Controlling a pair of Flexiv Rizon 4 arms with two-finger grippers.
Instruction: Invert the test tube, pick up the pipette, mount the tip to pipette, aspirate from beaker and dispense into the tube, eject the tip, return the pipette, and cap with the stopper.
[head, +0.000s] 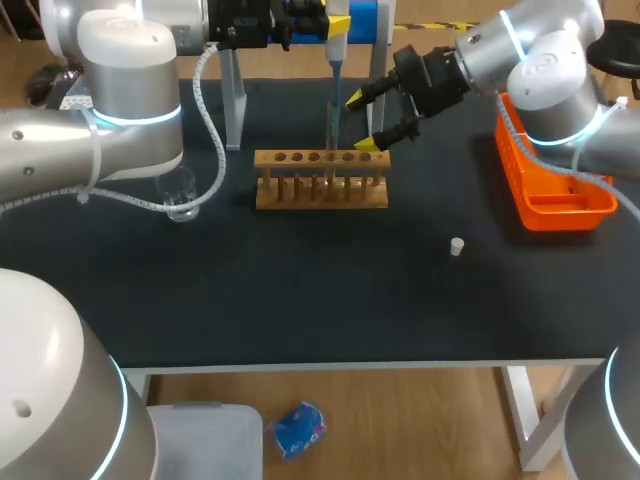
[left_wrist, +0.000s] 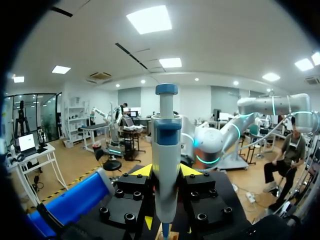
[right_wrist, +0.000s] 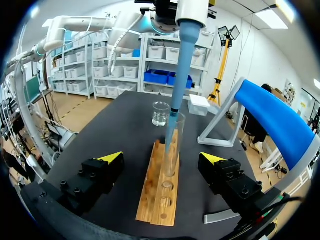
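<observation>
Pipette (left_wrist: 166, 150) was gripped by left hand (left_wrist: 166, 172), tip (right_wrist: 171, 125) set inside test tube (right_wrist: 173, 150), apparently for dispensing; right hand (right_wrist: 162, 158) was positioned unclenched astride rack (right_wrist: 157, 200).

The black tabletop (head: 300, 300) carries a wooden test tube rack (head: 321, 180) near its middle. Well to the left of the rack stands a glass beaker (head: 180, 195). Behind the rack is a pipette stand (head: 233, 110). To the right of the rack lies an orange basket (head: 560, 212), and in front of it, to the right, a small white stopper (head: 456, 246).
</observation>
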